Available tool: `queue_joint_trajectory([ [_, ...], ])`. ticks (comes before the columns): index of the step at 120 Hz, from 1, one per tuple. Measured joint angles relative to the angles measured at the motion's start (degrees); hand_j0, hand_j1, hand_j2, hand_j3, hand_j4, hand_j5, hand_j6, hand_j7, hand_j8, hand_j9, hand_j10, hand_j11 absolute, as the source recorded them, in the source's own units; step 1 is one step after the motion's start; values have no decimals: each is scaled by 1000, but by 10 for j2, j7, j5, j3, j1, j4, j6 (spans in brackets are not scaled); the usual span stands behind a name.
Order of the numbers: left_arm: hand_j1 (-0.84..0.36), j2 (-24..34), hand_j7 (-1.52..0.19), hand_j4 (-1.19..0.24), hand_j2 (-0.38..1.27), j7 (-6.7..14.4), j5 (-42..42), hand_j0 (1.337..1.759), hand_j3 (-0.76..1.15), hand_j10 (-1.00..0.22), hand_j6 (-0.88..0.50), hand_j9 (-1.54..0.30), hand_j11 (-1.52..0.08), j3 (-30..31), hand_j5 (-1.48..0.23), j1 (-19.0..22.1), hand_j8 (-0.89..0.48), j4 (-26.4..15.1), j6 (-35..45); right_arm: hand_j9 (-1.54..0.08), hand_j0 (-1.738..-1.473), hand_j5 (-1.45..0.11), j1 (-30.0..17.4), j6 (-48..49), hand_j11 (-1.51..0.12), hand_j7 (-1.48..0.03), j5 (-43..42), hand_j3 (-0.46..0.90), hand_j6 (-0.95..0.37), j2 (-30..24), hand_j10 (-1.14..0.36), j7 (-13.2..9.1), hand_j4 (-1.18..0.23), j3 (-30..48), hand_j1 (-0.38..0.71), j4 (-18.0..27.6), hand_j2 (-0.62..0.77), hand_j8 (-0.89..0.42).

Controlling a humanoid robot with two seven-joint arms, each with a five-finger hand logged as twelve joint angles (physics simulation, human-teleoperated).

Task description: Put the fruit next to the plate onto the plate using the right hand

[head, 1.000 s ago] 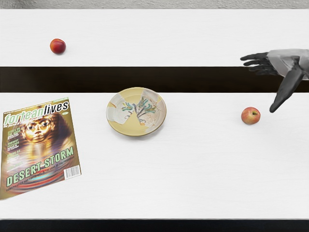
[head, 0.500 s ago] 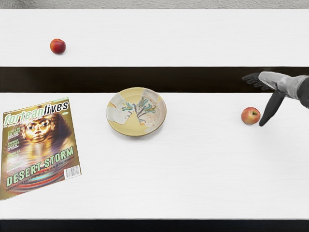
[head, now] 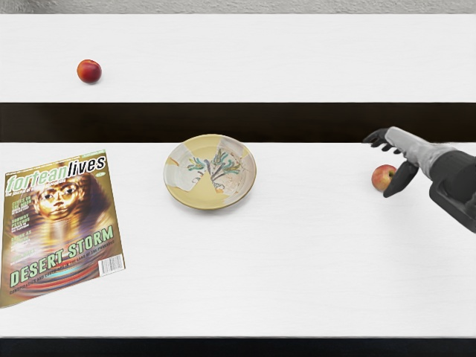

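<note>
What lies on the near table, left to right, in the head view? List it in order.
magazine → plate → apple. The right hand overlaps the apple, so it gets no place of its own.

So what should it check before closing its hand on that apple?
1. Right hand at the apple: ok, thumb just right of it, fingers behind it.
2. Hand open: ok, fingers spread.
3. Thumb touching the apple: cannot tell.
4. Plate free of other things: ok.
5. Tabletop between apple and plate free: ok; the magazine lies left of the plate.
6. Right fruit: ok; the other red fruit sits on the far table.
</note>
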Motion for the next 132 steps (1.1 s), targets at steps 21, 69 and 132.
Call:
queue_joint_trajectory([
  [21,69,0,-304,-234,47,0,0,1658,0,-234,-234,-304,-304,0,-304,0,-234,0,0,-420,-1658,-420,0,-50,-420,-419,-19,0,-331,3,-328,0,-328,-32,35,3,-60,-329],
  [69,69,0,-304,-234,47,0,0,1658,0,-234,-234,-304,-304,0,-304,0,-234,0,0,-473,-1658,-473,-6,-115,-473,-472,-42,0,-370,19,-368,0,-368,-82,83,2,-67,-369],
  [132,69,0,-304,-234,47,0,0,1658,0,-234,-234,-304,-304,0,-304,0,-234,0,0,-490,-1658,-478,-9,-117,-508,-507,-55,0,-409,27,-447,0,-428,-85,106,-24,-61,-421],
])
